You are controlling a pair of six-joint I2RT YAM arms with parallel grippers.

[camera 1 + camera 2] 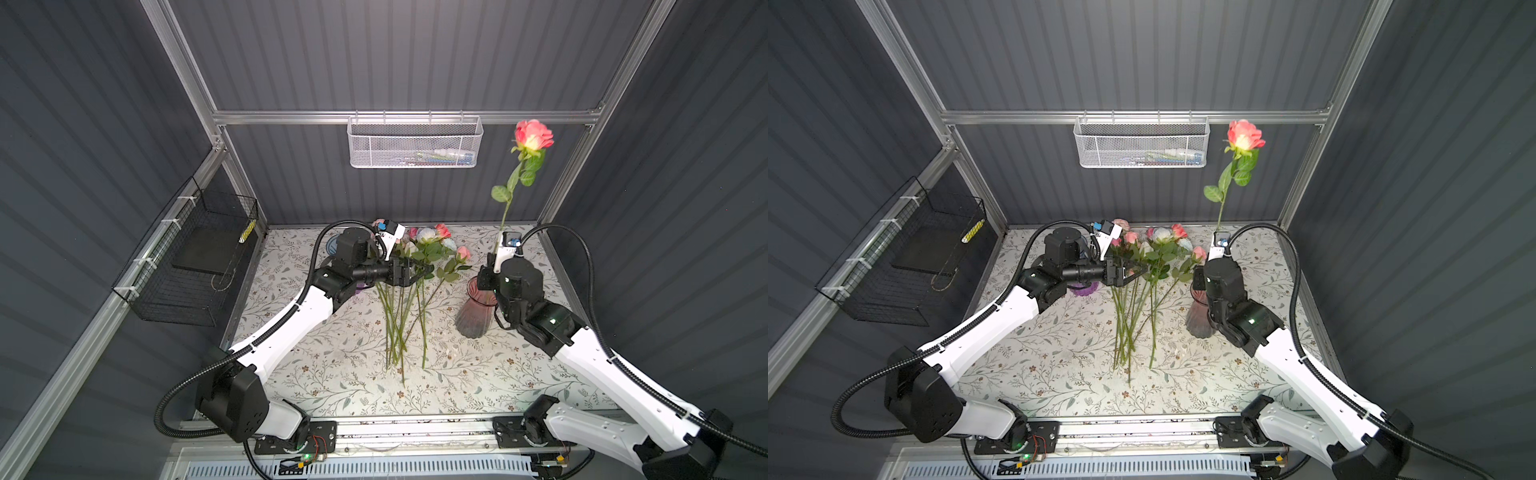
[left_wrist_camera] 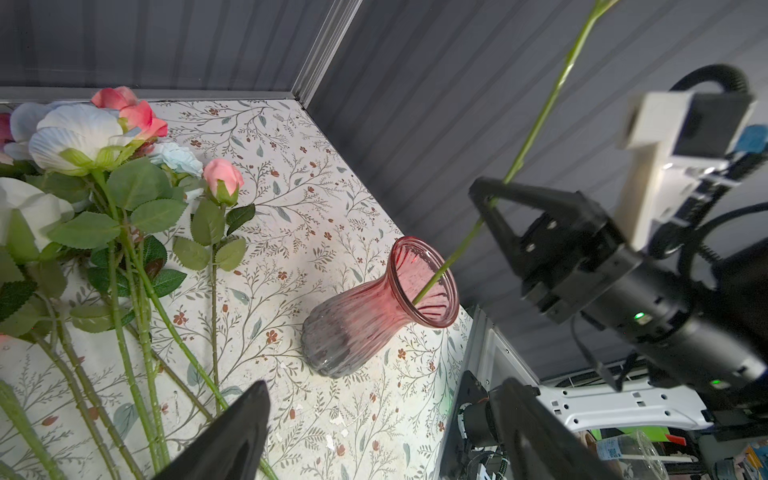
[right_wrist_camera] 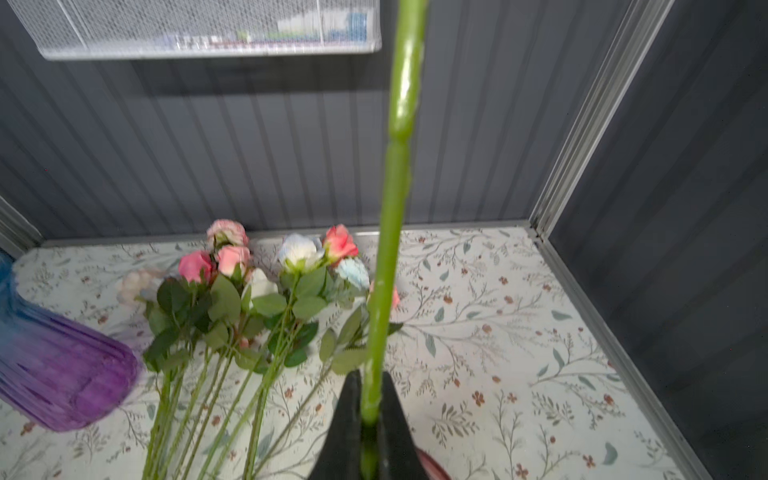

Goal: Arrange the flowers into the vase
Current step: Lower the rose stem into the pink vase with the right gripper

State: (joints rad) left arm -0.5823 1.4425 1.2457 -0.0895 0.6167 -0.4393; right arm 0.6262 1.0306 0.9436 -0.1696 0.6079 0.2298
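Rose stem at the vase mouth, one gripper clamped, one wide

Right gripper (image 2: 486,197) has its jaws closed tight on the green stem of a coral rose (image 1: 533,134), pinching it low down. The stem rises nearly upright from the grip, and the bloom stands high against the back wall, level with a white mesh basket (image 1: 414,143) that hangs there. Below the grip, the left wrist view shows the stem's lower end passing through the flared mouth of the vase (image 2: 357,320) and slanting against its rim. This pink-to-grey ribbed glass vase stands upright on the floral-patterned table (image 1: 332,374), on the right arm's side, partly covered by that arm in both top views.

The other flowers (image 3: 266,299) lie in a loose bundle at mid-table, with the pink, coral, white and pale blue heads toward the back wall and the stems fanning toward the front. The left gripper (image 1: 424,270) points sideways over the bundle's leaves with its jaws spread wide and nothing between them. Whether a fingertip brushes a leaf cannot be told.

A purple vase (image 3: 62,374) sits on the bundle's far side, largely hidden behind the left arm.
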